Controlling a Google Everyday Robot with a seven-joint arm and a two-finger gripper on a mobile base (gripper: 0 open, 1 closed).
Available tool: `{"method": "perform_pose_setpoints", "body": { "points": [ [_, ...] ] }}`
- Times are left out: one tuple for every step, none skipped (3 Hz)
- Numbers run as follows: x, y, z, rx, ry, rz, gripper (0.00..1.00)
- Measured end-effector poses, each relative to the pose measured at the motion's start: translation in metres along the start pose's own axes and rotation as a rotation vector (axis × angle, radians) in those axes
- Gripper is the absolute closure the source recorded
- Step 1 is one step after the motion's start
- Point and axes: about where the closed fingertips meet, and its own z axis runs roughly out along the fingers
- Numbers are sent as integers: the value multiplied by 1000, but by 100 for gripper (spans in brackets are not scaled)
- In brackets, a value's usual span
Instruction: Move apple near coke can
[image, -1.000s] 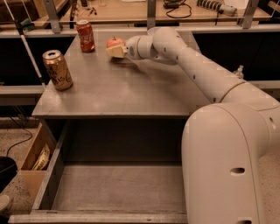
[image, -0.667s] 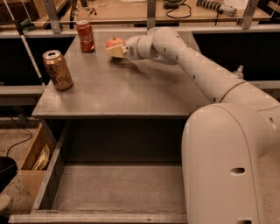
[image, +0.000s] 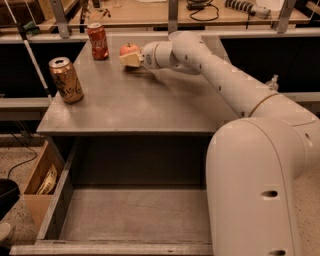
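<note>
The reddish-orange apple (image: 128, 49) is at the far side of the grey table (image: 135, 105), a short way right of the red coke can (image: 97, 41), which stands upright near the far left edge. My gripper (image: 131, 58) reaches in from the right at the end of the white arm (image: 215, 75). It is opening at the apple, with a cream fingertip (image: 132, 59) in front of the fruit. The apple's lower part is hidden behind the fingers.
A gold-tan can (image: 66, 80) stands upright near the table's left edge. An open drawer (image: 135, 215) sticks out below the tabletop at the front. A cardboard box (image: 42, 182) sits on the floor at the left. A workbench with cables runs behind the table.
The gripper and the apple have shifted very slightly left toward the coke can. Both cans stand where they were.
</note>
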Motion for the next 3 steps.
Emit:
{"method": "perform_pose_setpoints", "body": {
  "points": [
    [1, 2, 3, -4, 1, 1, 13],
    [2, 4, 5, -8, 3, 1, 0],
    [2, 4, 5, -8, 3, 1, 0]
  ]
}}
